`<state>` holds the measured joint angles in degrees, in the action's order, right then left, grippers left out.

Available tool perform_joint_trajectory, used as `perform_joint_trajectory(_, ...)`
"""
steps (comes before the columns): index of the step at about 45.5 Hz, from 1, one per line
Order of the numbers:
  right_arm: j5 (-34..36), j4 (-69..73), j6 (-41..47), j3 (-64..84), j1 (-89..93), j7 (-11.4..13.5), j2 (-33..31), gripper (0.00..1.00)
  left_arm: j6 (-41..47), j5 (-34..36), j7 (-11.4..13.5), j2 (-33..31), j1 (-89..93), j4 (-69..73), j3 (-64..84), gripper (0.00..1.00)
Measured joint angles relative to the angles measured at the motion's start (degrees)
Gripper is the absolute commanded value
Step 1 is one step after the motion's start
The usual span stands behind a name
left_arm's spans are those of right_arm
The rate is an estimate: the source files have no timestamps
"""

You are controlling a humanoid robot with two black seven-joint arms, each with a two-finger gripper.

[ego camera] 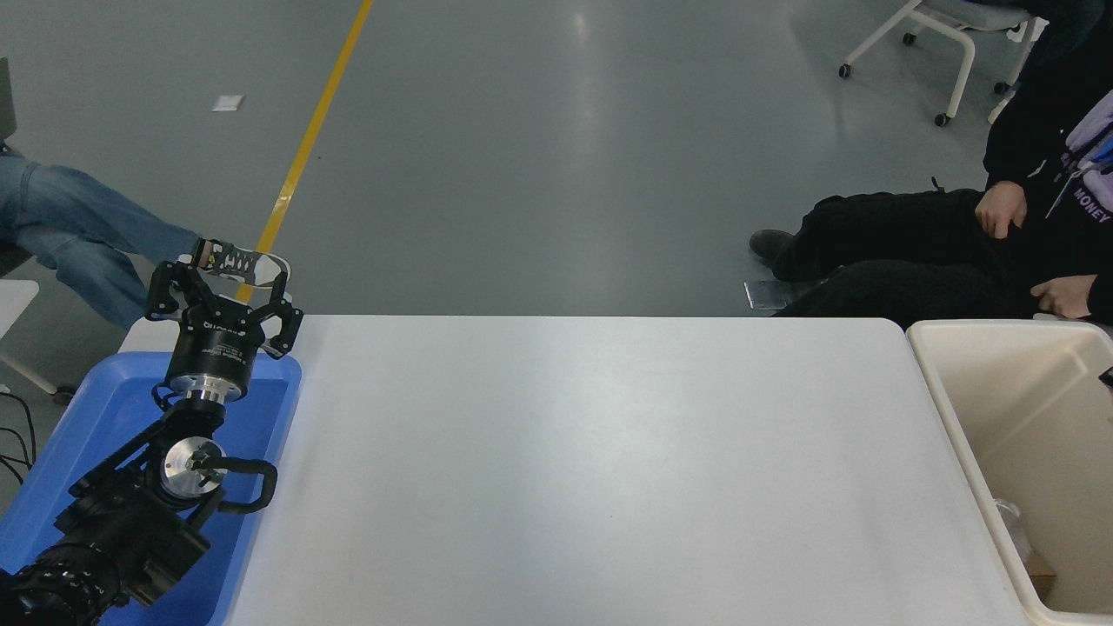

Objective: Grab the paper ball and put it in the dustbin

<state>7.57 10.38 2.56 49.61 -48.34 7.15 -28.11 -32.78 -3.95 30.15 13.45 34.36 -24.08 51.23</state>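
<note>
The paper ball is out of view. The dustbin (943,409) is a cream-white bin off the table's right end, and only part of its inside shows. My left gripper (219,276) is parked at the lower left above a blue tray, open and holding nothing. A small dark sliver sits at the right edge over the dustbin, too little to tell what it is.
The blue tray (83,409) lies under the left arm at the table's left end. Clear plastic (1013,522) and a brown scrap lie in the dustbin. A seated person in black (913,252) is beyond the far right corner, and a leg in jeans (78,235) at far left.
</note>
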Motion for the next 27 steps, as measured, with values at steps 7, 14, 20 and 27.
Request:
perform_joint_trajectory(7,-0.11,-3.16,-0.52,0.0,2.75,-0.98,2.15,0.0,0.0,-0.06,0.0,0.0,0.0,0.0,0.01,0.99)
perform_joint_trajectory(14,-0.14,-4.8,-0.79,-0.09,4.65,-1.47,3.22,0.0,0.0,-0.06,0.0,0.0,0.0,0.0,0.01,0.99)
perform_joint_trajectory(20,-0.17,-5.61,-1.03,-0.21,5.55,-1.71,3.63,0.22,0.0,-0.05,0.0,0.0,0.0,0.0,0.01,0.99)
perform_joint_trajectory(27,0.0,-6.06,-3.43,-0.49,5.97,-1.83,3.52,0.68,0.0,-0.03,0.0,0.0,0.0,0.0,0.01,0.99)
